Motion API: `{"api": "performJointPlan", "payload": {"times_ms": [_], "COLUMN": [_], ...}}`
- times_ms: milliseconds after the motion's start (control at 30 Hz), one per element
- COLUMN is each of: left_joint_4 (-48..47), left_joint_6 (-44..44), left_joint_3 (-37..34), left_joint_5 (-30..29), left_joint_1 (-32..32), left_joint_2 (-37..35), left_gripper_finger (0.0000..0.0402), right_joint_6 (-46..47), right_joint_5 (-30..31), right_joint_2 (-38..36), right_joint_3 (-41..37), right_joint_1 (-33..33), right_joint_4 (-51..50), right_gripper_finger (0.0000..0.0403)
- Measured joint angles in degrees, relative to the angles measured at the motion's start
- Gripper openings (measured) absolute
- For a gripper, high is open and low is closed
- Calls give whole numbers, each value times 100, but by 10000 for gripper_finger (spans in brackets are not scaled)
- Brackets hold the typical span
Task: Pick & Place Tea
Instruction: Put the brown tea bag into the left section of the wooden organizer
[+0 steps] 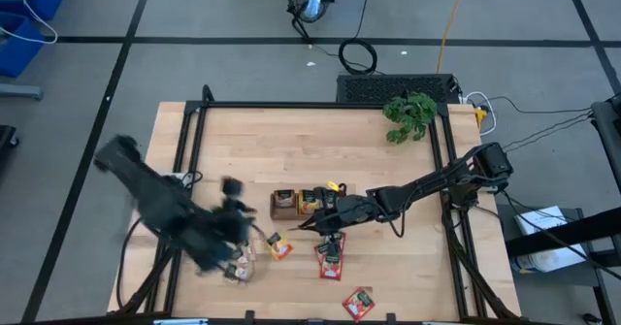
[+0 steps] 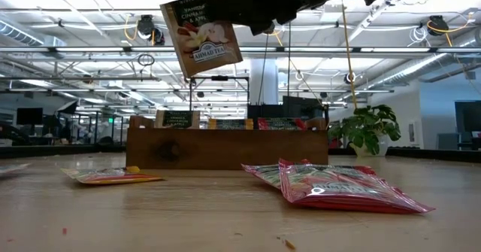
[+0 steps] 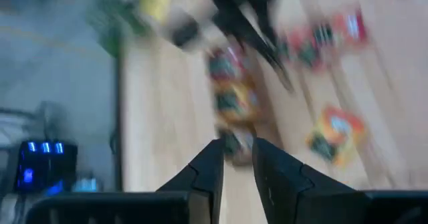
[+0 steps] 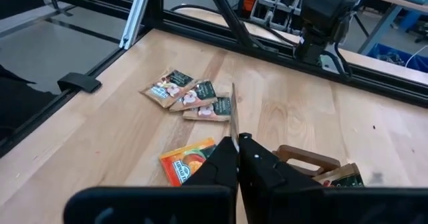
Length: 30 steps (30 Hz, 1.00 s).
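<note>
The right arm [image 1: 427,181] reaches low across the wooden table [image 1: 320,136], its right gripper [image 4: 235,144] pinched on a brown tea sachet [image 2: 201,34] hanging above the compartment tray [image 2: 225,147]. The left gripper [image 3: 237,158], blurred, shows a narrow gap near loose sachets [image 1: 332,257].

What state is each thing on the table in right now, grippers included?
right gripper: shut on a tea sachet, lifted off the table.
left gripper: slightly open, empty.
orange sachet: lying flat.
red sachets: lying flat, overlapping.
tray: upright, sachets standing inside.
plant: upright.
</note>
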Motion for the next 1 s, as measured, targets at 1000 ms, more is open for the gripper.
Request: {"api": "performJointPlan", "payload": {"times_ms": [1000], "left_joint_4": [8370], "left_joint_6": [2469], "left_joint_3": [-7499], "left_joint_5": [4659], "left_joint_1": [2776], "left_joint_2": [-5757], "left_gripper_finger": [88], "right_joint_6": [158], "right_joint_5": [2], "right_joint_2": [2], "right_joint_3": [-187], "right_joint_1": [-14], "right_joint_4": [434], "right_gripper_finger": [0]}}
